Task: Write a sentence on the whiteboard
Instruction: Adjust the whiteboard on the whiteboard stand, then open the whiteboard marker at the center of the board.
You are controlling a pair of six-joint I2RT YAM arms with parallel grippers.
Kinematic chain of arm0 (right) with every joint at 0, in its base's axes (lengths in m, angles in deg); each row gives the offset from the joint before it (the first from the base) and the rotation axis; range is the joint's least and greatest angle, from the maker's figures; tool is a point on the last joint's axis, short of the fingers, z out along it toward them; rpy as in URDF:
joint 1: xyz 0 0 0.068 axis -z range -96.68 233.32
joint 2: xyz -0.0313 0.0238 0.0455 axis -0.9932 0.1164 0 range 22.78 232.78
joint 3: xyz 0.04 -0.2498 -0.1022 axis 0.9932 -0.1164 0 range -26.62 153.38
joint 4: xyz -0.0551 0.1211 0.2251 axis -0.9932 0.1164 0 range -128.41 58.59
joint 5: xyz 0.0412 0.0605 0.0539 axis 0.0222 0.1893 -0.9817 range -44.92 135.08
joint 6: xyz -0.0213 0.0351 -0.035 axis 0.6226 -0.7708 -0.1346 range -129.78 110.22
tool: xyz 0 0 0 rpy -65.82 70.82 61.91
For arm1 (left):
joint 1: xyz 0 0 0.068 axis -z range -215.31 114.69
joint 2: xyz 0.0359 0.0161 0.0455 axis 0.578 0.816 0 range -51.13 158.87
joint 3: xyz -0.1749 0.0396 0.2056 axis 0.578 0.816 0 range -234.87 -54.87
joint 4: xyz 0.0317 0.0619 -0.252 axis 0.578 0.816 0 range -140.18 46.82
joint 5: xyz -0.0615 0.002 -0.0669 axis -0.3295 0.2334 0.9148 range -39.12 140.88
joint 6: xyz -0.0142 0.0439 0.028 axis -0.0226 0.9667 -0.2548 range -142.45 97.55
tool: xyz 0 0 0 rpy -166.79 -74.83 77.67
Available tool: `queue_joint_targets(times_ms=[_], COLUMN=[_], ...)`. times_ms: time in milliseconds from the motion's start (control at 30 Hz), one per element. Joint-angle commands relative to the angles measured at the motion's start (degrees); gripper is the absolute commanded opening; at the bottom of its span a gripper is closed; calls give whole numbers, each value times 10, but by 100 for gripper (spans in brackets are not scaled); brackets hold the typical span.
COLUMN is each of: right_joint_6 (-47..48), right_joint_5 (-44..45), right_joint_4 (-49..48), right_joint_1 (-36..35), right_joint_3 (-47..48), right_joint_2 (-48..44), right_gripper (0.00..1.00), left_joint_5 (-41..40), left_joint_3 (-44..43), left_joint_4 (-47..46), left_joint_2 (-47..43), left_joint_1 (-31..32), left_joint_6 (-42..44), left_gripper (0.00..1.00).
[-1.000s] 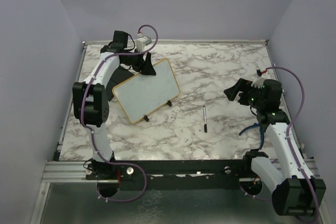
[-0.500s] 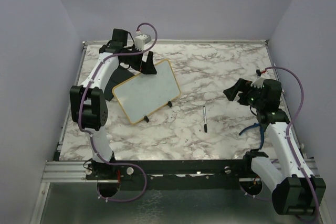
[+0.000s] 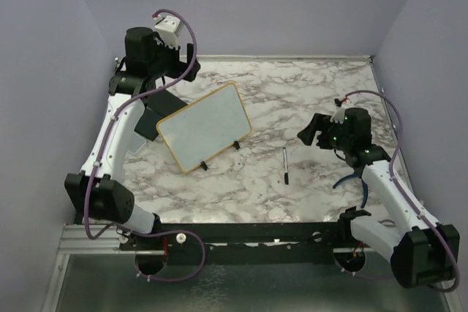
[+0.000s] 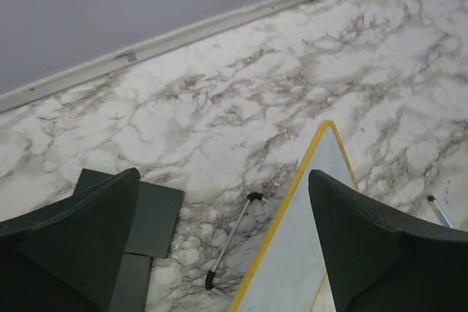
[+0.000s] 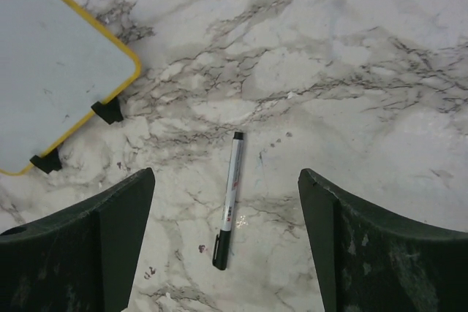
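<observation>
Marble-patterned table (image 3: 314,89), metal rail along far edge. Whiteboard (image 3: 205,126) stands left of centre, propped tilted on its black feet. Flat black block (image 4: 155,212) lies just beside its left edge. Marker (image 3: 285,165) lies flat, well apart to the right of the board.

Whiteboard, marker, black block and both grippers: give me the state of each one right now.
whiteboard: propped tilted on its stand, no writing visible.
marker: lying flat on the table, not held.
black block: lying flat behind the whiteboard.
left gripper: open, empty, above the whiteboard's far edge.
right gripper: open, empty, above the marker.
</observation>
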Motion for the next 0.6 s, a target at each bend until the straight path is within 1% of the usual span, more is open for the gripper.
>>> queue_joint_targets(times_ms=[0,133,267,367,467,567], right_joint_6=[-10,-42,-73,-95,-106,-109], right_joint_5=[113,192,252,284,294,293], right_joint_4=[39,49,72,84,88,91], right_joint_1=[-100,-187,-235,-257,-257,-258], right_joint_3=[34,47,72,84,91,103], right_joint_2=[39,85,154,192,231,269], right_gripper=[82,79,73,70,68,63], left_joint_5=[-167,-232,-265,-258,-226,-195], left_joint_3=[56,145,216,246,262,279], left_joint_4=[-50,-49,-39,-24,-11,-9], left_joint_2=[-106,-200,-286,-330,-351,-366], left_joint_1=[40,78,92,92,93,93], left_joint_6=[-74,-124,-163,-197,-231,-255], left_gripper=[99,99,99,99,99,99])
